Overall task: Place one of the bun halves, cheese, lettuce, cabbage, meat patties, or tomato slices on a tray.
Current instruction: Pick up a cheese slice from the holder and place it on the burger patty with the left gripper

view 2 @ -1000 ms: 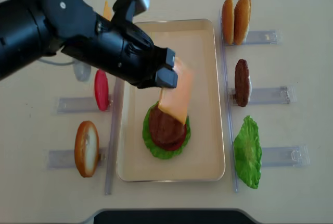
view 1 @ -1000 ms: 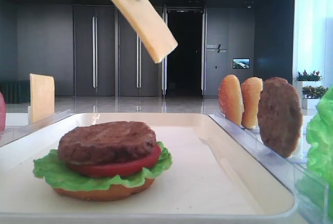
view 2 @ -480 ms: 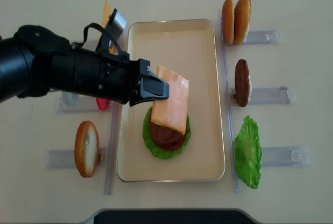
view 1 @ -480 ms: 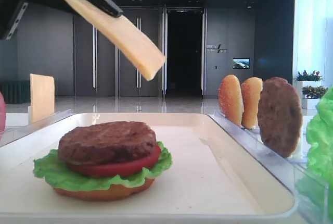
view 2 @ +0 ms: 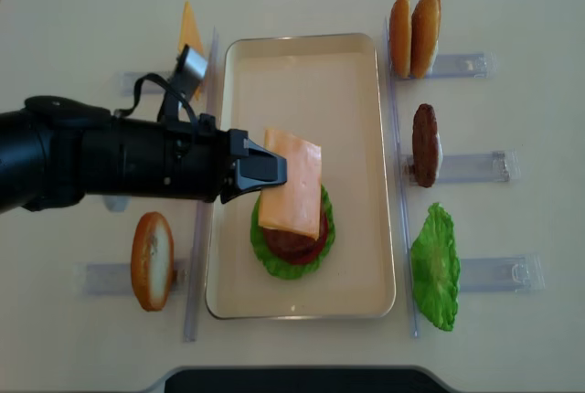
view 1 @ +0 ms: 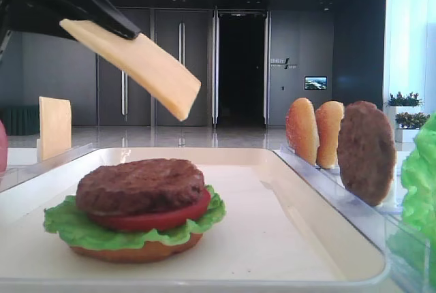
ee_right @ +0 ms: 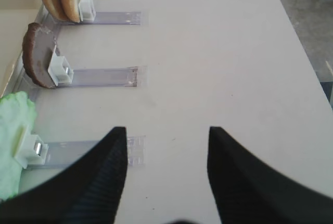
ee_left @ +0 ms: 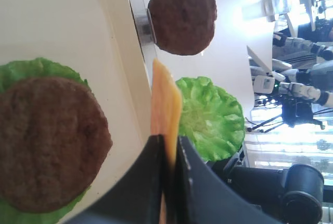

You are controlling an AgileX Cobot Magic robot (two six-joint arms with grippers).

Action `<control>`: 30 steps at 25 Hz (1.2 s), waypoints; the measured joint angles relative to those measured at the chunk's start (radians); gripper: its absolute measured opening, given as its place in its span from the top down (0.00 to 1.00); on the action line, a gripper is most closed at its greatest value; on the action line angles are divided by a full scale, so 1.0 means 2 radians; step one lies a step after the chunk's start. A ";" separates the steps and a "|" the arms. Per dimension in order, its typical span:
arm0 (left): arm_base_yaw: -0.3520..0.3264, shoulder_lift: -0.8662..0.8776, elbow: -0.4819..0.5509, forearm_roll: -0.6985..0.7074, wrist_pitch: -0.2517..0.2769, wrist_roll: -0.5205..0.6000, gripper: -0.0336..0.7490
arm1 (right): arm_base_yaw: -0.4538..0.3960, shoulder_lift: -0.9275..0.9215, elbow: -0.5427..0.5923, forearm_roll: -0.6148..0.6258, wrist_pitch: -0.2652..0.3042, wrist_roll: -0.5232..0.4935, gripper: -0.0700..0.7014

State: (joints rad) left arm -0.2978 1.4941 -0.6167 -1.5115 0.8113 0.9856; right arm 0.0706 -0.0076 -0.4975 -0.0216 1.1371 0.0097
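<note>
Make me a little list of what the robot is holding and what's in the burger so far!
held: cheese, pinched by the left gripper, tilted in the air above the stack
stack on tray, bottom to top: bun half, lettuce, tomato slice, meat patty
spare cheese slice: upright in the left rack
right gripper: open, empty, over the table
</note>
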 joint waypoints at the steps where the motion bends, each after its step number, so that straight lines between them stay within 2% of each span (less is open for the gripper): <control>1: 0.012 0.003 0.005 -0.006 0.012 0.008 0.92 | 0.000 0.000 0.000 0.000 0.000 0.000 0.43; 5: 0.043 0.022 0.023 -0.030 0.049 0.047 0.92 | 0.000 0.000 0.000 0.000 0.000 0.000 0.43; 13: 0.044 0.073 0.033 -0.077 0.088 0.103 0.92 | 0.000 0.000 0.000 0.000 0.000 0.000 0.43; 20: 0.044 0.117 0.033 -0.082 0.096 0.115 0.92 | 0.000 0.000 0.000 0.000 0.000 0.000 0.43; 30: 0.044 0.120 0.033 -0.084 0.093 0.124 0.92 | 0.000 0.000 0.000 0.000 0.000 0.000 0.43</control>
State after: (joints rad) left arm -0.2093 1.7331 -0.5500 -1.6798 0.9966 1.2331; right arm 0.0706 -0.0076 -0.4975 -0.0216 1.1371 0.0097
